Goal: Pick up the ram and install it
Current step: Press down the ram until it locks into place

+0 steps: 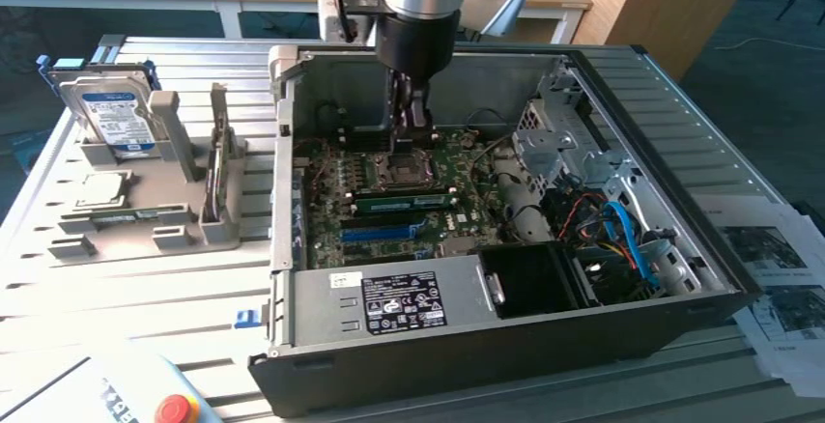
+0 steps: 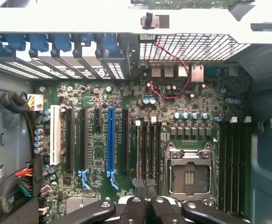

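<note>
In the exterior view the gripper (image 1: 415, 138) hangs inside the open computer case (image 1: 670, 249), low over the motherboard (image 1: 451, 177) near the processor socket (image 1: 393, 164). Just below it a green stick, which I take for the ram (image 1: 406, 200), lies across the board in a slot, apart from the fingertips. If so, the install looks done or nearly done; whether the stick is fully clicked in cannot be made out. Outside the case, a hard drive (image 1: 114, 114) stands in a grey holder (image 1: 142, 220) on the table.

In the wrist view the gripper (image 2: 145, 186) is pressed together, pinching nothing, above the board by the socket (image 2: 188, 175). The dark memory slots (image 2: 147, 144) show edge-on, so a seated stick is hard to tell. The gripper body is cut off by the frame.
</note>
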You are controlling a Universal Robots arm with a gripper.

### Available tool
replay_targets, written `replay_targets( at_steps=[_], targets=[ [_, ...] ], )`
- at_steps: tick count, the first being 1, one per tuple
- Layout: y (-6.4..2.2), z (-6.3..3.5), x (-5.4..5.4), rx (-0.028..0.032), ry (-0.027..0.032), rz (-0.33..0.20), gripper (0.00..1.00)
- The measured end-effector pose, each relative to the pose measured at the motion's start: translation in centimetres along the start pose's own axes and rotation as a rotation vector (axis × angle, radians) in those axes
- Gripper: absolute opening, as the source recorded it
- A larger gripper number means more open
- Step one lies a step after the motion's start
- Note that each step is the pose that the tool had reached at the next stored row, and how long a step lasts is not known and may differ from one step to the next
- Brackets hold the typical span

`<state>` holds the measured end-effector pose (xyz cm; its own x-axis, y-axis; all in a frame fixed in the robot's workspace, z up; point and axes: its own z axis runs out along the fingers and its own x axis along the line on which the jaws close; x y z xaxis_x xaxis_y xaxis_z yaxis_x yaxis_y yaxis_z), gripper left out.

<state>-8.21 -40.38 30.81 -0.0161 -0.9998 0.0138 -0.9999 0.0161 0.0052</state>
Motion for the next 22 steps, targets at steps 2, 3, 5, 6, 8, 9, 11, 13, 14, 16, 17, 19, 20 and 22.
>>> replay_targets(
  at_steps=[2,3,5,6,8,9,11,13,14,16,17,19,20,22],
  targets=[
    [0.0,-0.27,0.0,0.0,0.0,0.0,0.1],
    [0.0,-0.4,0.0,0.0,0.0,0.0,0.1],
    [0.0,-0.66,0.0,0.0,0.0001,0.0,0.1],
    [0.01,-0.79,0.0,0.0,0.0001,0.0,0.1],
    [0.01,-1.0,0.0,0.0,0.0001,0.0,0.1],
    [0.01,-1.11,0.0,0.0,0.0,0.0,0.1],
    [0.01,-1.32,0.0,0.0,0.0,0.0,0.1],
    [0.01,-1.56,0.0,0.0,0.0001,0.0,0.1],
    [0.01,-1.67,0.0,0.0,0.0001,0.0,0.1],
    [0.01,-1.88,0.0,0.0,0.0,0.0,0.1],
    [0.01,-1.99,0.0,0.0,0.0001,0.0,0.1],
    [0.01,-2.25,0.0,0.0,0.0001,0.0,0.1],
    [0.01,-2.38,0.0,0.0,0.0001,0.0,0.1],
    [0.01,-2.65,0.0,0.0,0.0001,0.0,0.1]
  ],
)
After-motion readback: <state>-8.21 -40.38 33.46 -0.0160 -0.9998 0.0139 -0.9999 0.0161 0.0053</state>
